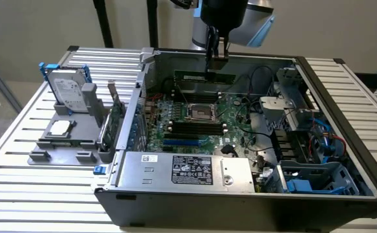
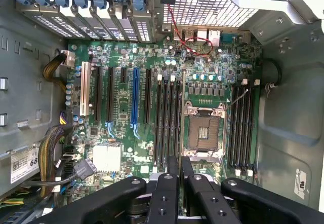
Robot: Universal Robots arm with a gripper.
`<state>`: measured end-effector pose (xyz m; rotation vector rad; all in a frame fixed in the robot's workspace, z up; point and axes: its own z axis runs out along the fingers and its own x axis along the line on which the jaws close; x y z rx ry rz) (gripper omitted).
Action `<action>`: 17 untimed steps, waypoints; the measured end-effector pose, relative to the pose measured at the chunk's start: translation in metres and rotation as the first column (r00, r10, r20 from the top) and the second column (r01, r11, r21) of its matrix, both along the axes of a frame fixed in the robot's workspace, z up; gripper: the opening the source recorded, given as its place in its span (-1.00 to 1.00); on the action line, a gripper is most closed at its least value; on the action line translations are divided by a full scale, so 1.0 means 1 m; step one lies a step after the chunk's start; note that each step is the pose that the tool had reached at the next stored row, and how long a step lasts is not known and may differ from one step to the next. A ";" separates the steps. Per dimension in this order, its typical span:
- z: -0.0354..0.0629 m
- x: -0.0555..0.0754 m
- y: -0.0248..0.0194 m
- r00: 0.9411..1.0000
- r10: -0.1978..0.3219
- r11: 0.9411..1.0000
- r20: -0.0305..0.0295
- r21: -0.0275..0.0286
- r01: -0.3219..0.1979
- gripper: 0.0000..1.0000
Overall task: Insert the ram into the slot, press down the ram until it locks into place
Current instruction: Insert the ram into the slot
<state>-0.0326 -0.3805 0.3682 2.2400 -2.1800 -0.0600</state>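
gripper [image 2: 179,160] closed on ram [image 1: 204,76] | hangs above slots [image 2: 167,122] | over open case [image 1: 240,211]

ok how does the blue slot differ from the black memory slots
The blue slot is bright blue, the memory slots black. The blue slot is shorter than the memory slots. There is one blue slot; the memory slots form close parallel rows. Both lie empty, running the same way.
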 end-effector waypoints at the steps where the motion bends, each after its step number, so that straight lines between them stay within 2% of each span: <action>1: 0.0000 0.000 0.0000 1.000 0.000 1.000 0.000 0.000 0.000 -0.73; 8: -0.0007 0.000 0.0000 1.000 0.000 1.000 0.000 0.000 0.000 -0.73; 14: -0.0109 -0.001 0.0000 1.000 0.000 1.000 0.005 -0.001 0.000 -0.73; 17: -0.0164 -0.001 0.0000 1.000 0.000 1.000 0.006 -0.004 0.000 -0.73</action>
